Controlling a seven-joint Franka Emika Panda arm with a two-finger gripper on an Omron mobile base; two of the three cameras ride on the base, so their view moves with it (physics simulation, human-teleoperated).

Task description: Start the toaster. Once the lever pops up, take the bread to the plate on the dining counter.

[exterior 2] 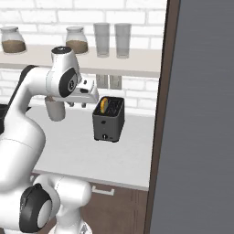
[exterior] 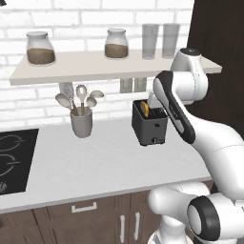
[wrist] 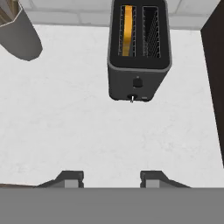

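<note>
Gripper jaws stand apart with nothing between them, hovering over the white worktop short of the toaster; the bread stands in the toaster's left slot, a grey cup off to the toaster's left. From the left base camera, the toaster sits right of the utensil cup, below a shelf with jars and glasses, a black hob far left. From the right base camera, the gripper hangs left of the toaster, bread showing orange.
</note>
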